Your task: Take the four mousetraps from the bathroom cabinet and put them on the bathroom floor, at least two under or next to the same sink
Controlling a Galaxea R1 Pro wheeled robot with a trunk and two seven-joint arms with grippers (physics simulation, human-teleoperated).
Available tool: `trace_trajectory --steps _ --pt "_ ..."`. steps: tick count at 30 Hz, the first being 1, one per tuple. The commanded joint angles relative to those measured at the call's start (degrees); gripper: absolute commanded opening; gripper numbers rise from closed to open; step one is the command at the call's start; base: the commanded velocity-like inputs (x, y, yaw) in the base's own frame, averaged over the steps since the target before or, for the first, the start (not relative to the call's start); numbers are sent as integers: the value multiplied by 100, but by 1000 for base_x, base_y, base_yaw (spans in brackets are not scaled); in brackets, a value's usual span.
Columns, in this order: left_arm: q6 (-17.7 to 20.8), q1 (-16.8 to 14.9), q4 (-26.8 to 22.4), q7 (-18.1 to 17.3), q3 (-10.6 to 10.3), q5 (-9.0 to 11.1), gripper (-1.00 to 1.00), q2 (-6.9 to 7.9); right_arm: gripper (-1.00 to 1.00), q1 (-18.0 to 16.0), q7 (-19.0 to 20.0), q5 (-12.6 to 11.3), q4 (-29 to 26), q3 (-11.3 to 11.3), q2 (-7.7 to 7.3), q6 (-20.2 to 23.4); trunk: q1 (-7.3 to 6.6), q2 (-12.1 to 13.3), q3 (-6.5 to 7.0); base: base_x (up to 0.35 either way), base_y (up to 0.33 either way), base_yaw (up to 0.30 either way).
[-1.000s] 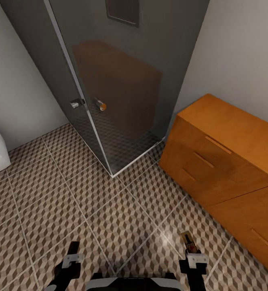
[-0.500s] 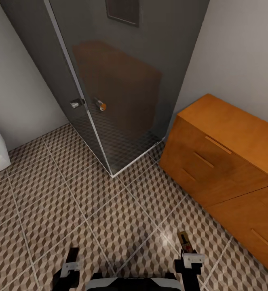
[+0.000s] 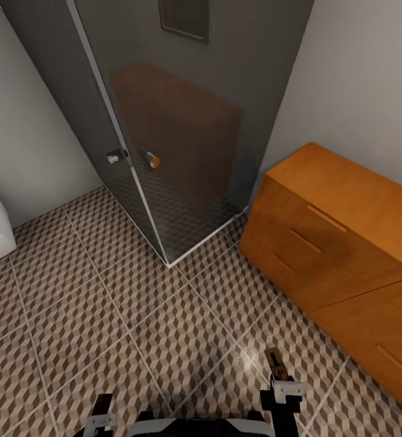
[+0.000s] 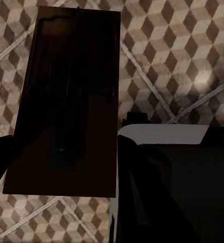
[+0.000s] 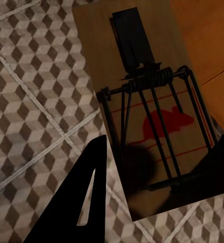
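Cabinet point(image 3: 346, 243): orange-brown wood, smooth satin finish. Bathroom floor point(image 3: 103, 315): tiles with cube print, slightly glossy — a light glare spot beside the mousetrap point(image 5: 152, 111). Mousetrap: matt brown wooden board, dark metal wire spring, red printed mouse mark. Shower door point(image 3: 182, 121): smoky reflective glass, chrome knob point(image 3: 150, 159).

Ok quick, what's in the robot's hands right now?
Left gripper: shut on a mousetrap.
Right gripper: shut on another mousetrap.
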Motion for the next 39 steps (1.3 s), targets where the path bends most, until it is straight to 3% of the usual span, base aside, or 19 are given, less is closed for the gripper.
trace_trajectory --steps 1,39 --pt "-19 -3 11 12 36 -17 -100 1 -100 0 -53 43 6 6 3 1 3 -8 2 0 0 0" --pt "-20 -3 19 12 36 -17 -100 4 -100 -3 -55 43 7 6 1 3 3 -8 327 0 0 0"
